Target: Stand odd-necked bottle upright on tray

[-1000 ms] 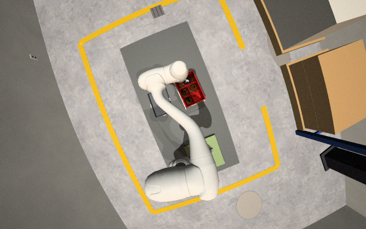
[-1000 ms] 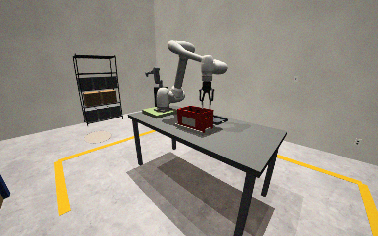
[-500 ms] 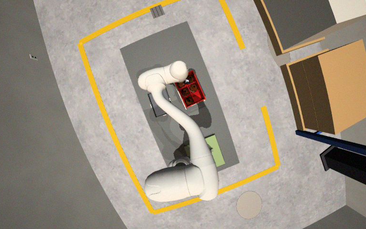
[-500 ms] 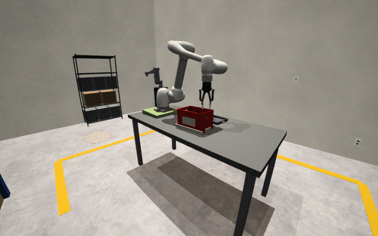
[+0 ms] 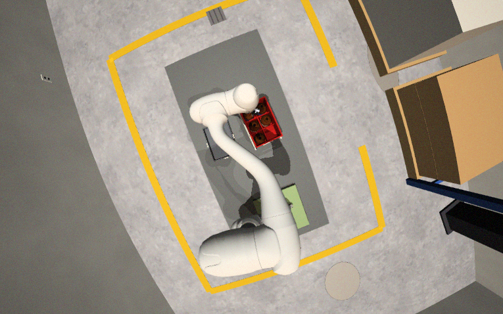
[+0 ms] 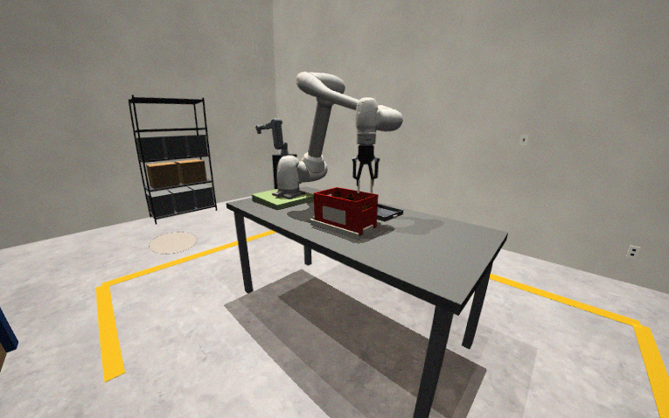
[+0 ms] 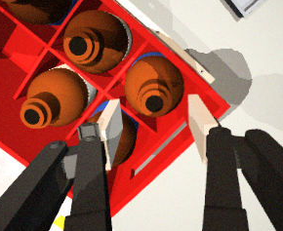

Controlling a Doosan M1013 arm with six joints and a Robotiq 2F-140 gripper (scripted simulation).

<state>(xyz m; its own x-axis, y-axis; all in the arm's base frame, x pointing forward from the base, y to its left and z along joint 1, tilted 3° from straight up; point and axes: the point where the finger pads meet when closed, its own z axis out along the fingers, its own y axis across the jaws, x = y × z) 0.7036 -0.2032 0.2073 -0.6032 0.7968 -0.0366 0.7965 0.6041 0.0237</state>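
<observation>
Bottles [image 7: 154, 87] are seen upright in the red crate [image 6: 345, 209] on the table [image 6: 425, 254], with the tray [image 6: 390, 212] just behind it. The gripper [image 7: 154, 131] is held partly open above the crate's corner, with nothing gripped between its fingers.

- Five brown bottles [image 7: 91, 41] are standing upright in the red crate [image 6: 344, 209] on the table.
- The dark tray [image 6: 388, 212] is lying just beside the crate.
</observation>
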